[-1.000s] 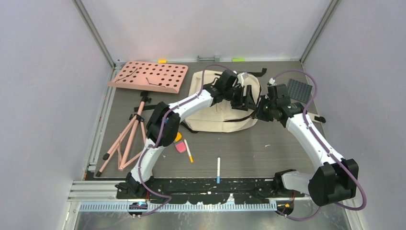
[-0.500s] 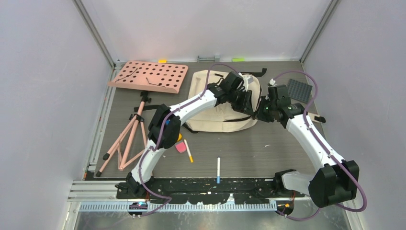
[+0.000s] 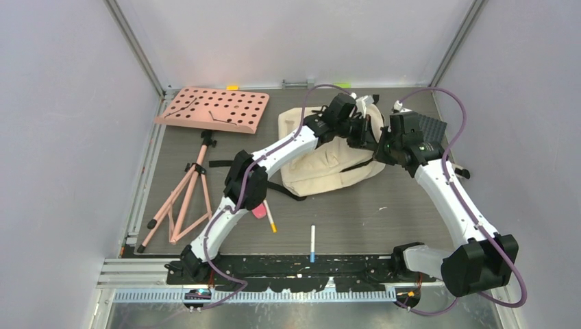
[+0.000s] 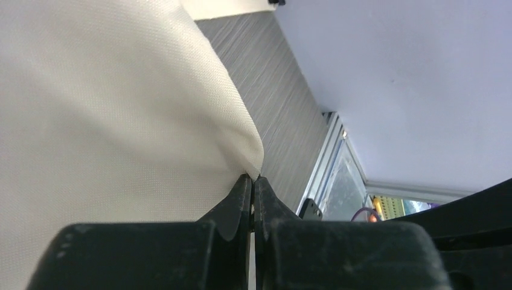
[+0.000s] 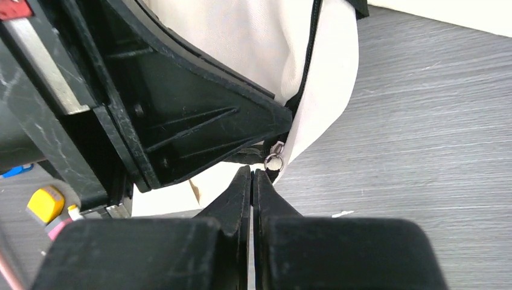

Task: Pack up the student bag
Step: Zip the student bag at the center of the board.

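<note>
The student bag [image 3: 322, 161], cream with black straps, lies crumpled at the back middle of the table, its right side raised. My left gripper [image 3: 362, 130] is shut on a fold of the bag's cream fabric [image 4: 121, 109]; in the left wrist view the cloth edge is pinched at the left gripper's [image 4: 253, 177] tips. My right gripper [image 3: 379, 147] is close beside it. In the right wrist view the right gripper [image 5: 252, 171] is shut, its tips at the black tab under the zipper ring [image 5: 275, 162] on the bag's edge [image 5: 329, 90].
A pink perforated board [image 3: 212, 108] lies at the back left, with a folded pink tripod [image 3: 181, 199] in front of it. An orange-tipped pen [image 3: 270, 216], a pink eraser [image 3: 258, 210] and a white pen [image 3: 312, 243] lie near the front. A dark grey plate [image 3: 433, 127] sits at the right.
My left gripper has shut on the bag's fabric. Both grippers have moved back and right, pulling the bag's right side up and bunching it.
</note>
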Controlling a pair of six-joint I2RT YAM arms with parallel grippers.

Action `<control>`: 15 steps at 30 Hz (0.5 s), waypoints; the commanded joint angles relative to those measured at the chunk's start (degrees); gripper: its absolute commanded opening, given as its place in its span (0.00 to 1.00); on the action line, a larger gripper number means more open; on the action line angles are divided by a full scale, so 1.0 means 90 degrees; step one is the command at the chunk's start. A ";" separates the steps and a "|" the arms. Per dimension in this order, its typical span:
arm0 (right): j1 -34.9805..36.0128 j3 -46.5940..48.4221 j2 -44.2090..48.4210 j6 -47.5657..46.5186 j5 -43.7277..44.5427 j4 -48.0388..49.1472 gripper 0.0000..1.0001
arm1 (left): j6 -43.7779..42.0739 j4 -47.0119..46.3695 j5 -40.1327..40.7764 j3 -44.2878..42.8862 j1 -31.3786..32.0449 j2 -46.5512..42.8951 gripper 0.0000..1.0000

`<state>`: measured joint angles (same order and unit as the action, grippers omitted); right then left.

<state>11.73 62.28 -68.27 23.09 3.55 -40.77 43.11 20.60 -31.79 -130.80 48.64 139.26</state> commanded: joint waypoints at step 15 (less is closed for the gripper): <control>0.0279 -0.1081 0.0150 0.0095 -0.0963 0.0097 0.01 | 0.0223 -0.2004 0.1150 -0.1281 -0.0434 0.0438 0.00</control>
<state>11.42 54.61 -67.94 23.07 3.55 -31.81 45.08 18.96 -31.14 -139.37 47.88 145.84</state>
